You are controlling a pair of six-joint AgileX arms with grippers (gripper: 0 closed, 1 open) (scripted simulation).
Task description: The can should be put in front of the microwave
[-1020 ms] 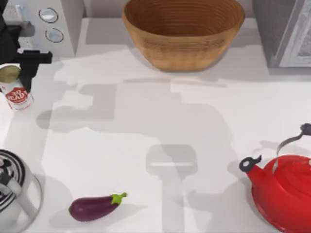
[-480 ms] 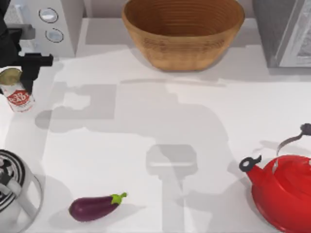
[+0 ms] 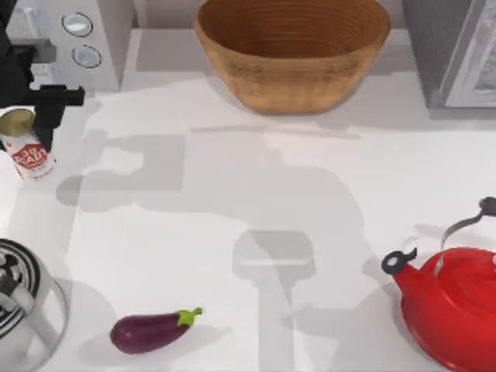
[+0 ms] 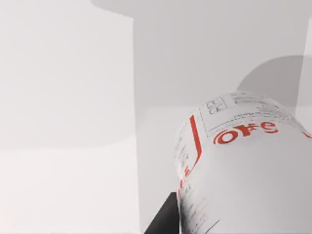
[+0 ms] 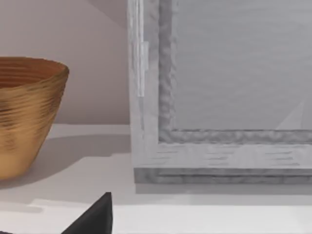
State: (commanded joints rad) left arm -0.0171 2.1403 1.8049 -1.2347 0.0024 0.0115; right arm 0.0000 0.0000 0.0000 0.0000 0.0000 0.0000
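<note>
One can (image 3: 23,144) is sitting between the fingers of the left gripper (image 3: 29,118), at the left edge of the desk (image 3: 232,201) and just in front of the microwave (image 3: 74,39). Over the last second it has been edging away from the microwave by a small amount and tipping slightly less, while everything else on the desk is staying put. The left gripper is closed on the can near its gold top; in the left wrist view the label (image 4: 243,161) is looming close, with a dark finger (image 4: 163,217) beside it. That is suggesting the carry is nearly over, and the remaining step is probably setting the can down upright and letting go.

Counting the rest: one microwave with two round knobs, one woven basket (image 3: 292,50), one darker grey box (image 3: 457,50) at the far right, one red kettle (image 3: 453,306), one eggplant (image 3: 151,329), and one black-and-white striped pot (image 3: 23,310) at the near left. The right gripper (image 5: 95,217) is parked toward the right side, facing the grey box; whether it is open I cannot tell.
</note>
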